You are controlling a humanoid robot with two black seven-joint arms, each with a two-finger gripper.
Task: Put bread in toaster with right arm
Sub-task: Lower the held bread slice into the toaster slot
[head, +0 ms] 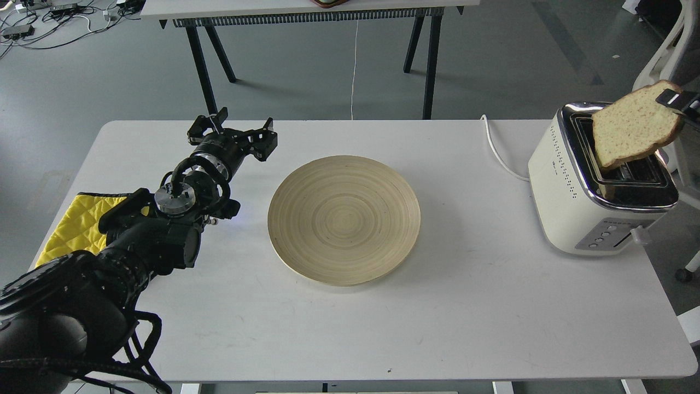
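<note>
The bread (629, 127) is a pale slice with a brown crust. It hangs tilted over the toaster (599, 183), its lower corner at the chrome top's left slot. My right gripper (678, 100) shows only as a black fingertip at the frame's right edge, shut on the slice's upper right corner. The cream-white toaster stands at the table's right end. My left gripper (235, 128) is open and empty above the table at the left, far from the bread.
A round wooden plate (344, 219) lies empty at the table's middle. A yellow cloth (76, 224) lies at the left edge under my left arm. The toaster's white cord (495, 150) runs off the back. A second table stands behind.
</note>
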